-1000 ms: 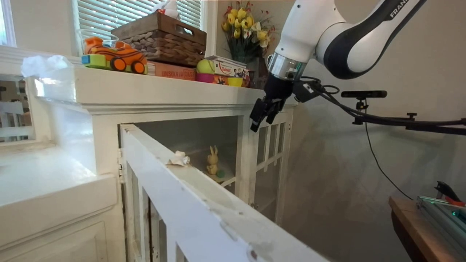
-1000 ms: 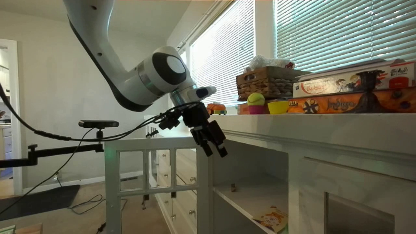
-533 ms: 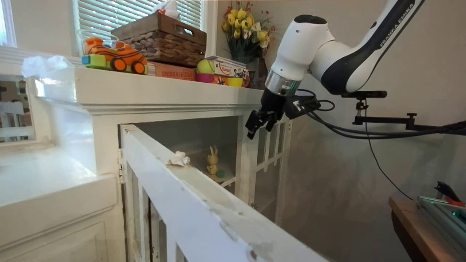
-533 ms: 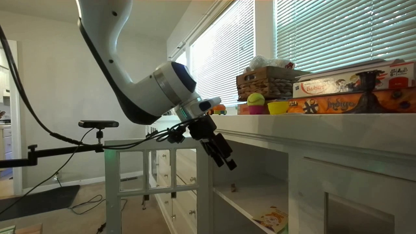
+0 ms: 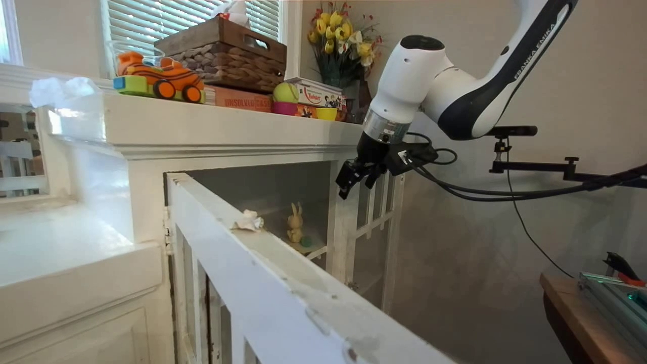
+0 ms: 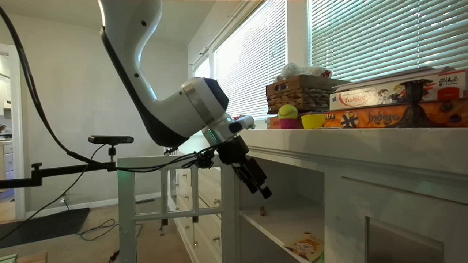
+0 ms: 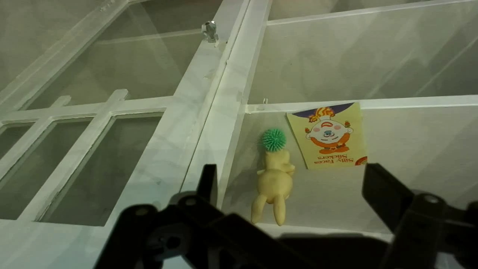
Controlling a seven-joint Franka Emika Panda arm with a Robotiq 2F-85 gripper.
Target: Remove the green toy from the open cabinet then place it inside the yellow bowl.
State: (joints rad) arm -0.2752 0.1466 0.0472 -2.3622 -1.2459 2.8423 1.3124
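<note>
The green toy is a spiky green ball (image 7: 274,140) on the shelf of the open cabinet (image 5: 227,135). It also shows in an exterior view (image 5: 306,241); it does not show in the opposite exterior view of the cabinet (image 6: 351,149). The yellow bowl (image 6: 313,121) stands on the cabinet top, also seen in an exterior view (image 5: 326,114). My gripper (image 7: 291,181) is open and empty. In both exterior views the gripper (image 5: 357,188) (image 6: 261,193) points down at the cabinet opening, above the shelf and apart from the toy.
A cream rabbit figure (image 7: 275,183) stands right beside the green ball. A sticker card (image 7: 332,136) lies on the shelf. The open door (image 5: 303,283) sticks out; the neighbouring door (image 7: 142,149) is shut. A tennis ball (image 6: 288,111) and boxes (image 6: 387,115) flank the bowl.
My gripper has moved down and closer to the cabinet opening, left in an exterior view and right in the opposite one. The toy, bowl and door have not moved.
</note>
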